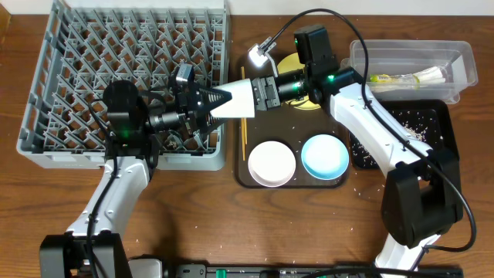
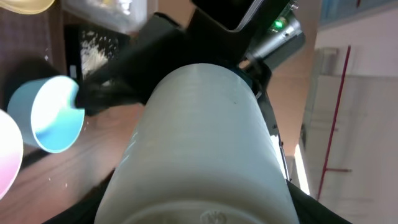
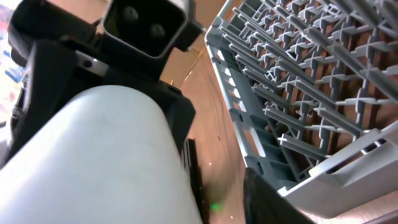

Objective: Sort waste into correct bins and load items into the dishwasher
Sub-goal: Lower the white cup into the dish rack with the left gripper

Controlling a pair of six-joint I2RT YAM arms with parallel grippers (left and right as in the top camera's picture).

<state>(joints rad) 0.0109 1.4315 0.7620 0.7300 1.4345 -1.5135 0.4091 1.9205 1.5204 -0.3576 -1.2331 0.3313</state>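
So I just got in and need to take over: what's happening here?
Looks like a handover. The white cup is held sideways between the two arms, between the grey rack and the brown tray. The left arm's fingers grip one end; the right arm's fingers are at the other, grip unclear. The white bowl and blue bowl sit on the tray.

Overhead looked straight down on the bench (image 1: 23, 202); the opposed wrist cameras both crowded, seemingly, the same white cup (image 1: 243, 98).
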